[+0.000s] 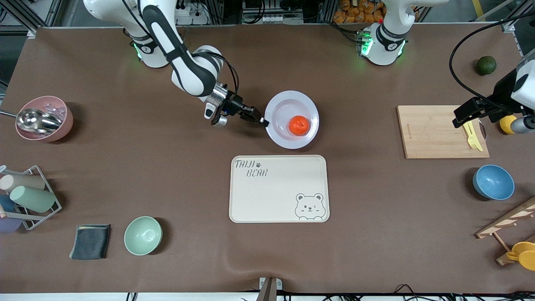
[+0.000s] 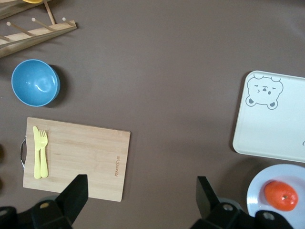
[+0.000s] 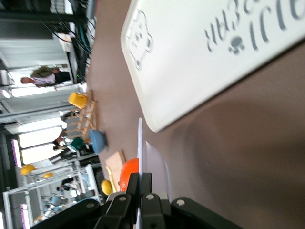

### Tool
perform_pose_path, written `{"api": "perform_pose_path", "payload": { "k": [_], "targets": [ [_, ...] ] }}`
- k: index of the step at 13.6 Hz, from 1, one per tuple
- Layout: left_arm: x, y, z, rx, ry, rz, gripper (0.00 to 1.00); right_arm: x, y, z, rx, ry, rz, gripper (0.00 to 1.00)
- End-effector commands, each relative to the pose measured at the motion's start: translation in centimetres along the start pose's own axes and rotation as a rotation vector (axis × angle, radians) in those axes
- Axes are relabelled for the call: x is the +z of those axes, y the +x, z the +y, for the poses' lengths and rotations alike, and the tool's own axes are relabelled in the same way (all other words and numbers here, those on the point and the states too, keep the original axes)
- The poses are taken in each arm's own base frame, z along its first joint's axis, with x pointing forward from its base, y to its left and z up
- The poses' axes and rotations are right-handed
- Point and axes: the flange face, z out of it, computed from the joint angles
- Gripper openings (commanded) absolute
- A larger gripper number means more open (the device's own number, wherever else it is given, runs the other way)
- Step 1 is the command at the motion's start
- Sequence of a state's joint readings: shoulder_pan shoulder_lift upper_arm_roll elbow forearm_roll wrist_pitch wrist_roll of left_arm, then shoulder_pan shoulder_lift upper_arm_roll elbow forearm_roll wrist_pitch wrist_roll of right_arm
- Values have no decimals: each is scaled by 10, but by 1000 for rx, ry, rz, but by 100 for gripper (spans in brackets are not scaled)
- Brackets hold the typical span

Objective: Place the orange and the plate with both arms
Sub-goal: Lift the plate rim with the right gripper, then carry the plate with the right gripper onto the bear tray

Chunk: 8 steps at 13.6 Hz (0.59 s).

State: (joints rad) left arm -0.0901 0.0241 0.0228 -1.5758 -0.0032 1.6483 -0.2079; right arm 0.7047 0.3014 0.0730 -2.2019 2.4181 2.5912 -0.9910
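The orange [image 1: 299, 125] lies in the pale plate [image 1: 279, 104], which is held up over mid-table, farther from the front camera than the cream bear tray [image 1: 279, 188]. My right gripper [image 1: 264, 122] is shut on the plate's rim at the side toward the right arm's end. In the right wrist view the two fingers [image 3: 132, 183] pinch the thin rim of the plate [image 3: 155, 160], with the orange [image 3: 129, 172] just past them. My left gripper [image 1: 464, 119] hangs open over the wooden cutting board [image 1: 434, 131]. Its wrist view shows the spread fingers [image 2: 76, 193], the plate [image 2: 267, 181] and the orange [image 2: 281, 195].
A yellow fork and knife [image 1: 472, 136] lie on the board. A blue bowl [image 1: 493, 182], a wooden rack [image 1: 508, 223], a dark green fruit [image 1: 486, 65] and a yellow fruit [image 1: 507, 123] stand at the left arm's end. Pink bowl with scoop [image 1: 44, 118], cup rack [image 1: 27, 198], green bowl [image 1: 143, 235], dark cloth [image 1: 90, 241] at the other.
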Motion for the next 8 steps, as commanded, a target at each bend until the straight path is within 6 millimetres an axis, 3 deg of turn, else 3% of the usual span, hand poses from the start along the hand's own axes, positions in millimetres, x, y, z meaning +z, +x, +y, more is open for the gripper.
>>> {"api": "perform_pose_path", "payload": {
  "k": [1, 3, 6, 8],
  "targets": [
    [6, 4, 0, 17, -12, -20, 100, -10, 30, -10, 41, 108, 26, 0],
    [2, 5, -4, 9, -11, -11, 100, -9, 73, -13, 27, 153, 76, 0],
    [2, 5, -5, 2, -8, -10, 100, 27, 124, -5, 1, 173, 121, 0],
    [1, 5, -6, 8, -8, -9, 100, 52, 145, 7, -25, 173, 135, 0]
  ]
}}
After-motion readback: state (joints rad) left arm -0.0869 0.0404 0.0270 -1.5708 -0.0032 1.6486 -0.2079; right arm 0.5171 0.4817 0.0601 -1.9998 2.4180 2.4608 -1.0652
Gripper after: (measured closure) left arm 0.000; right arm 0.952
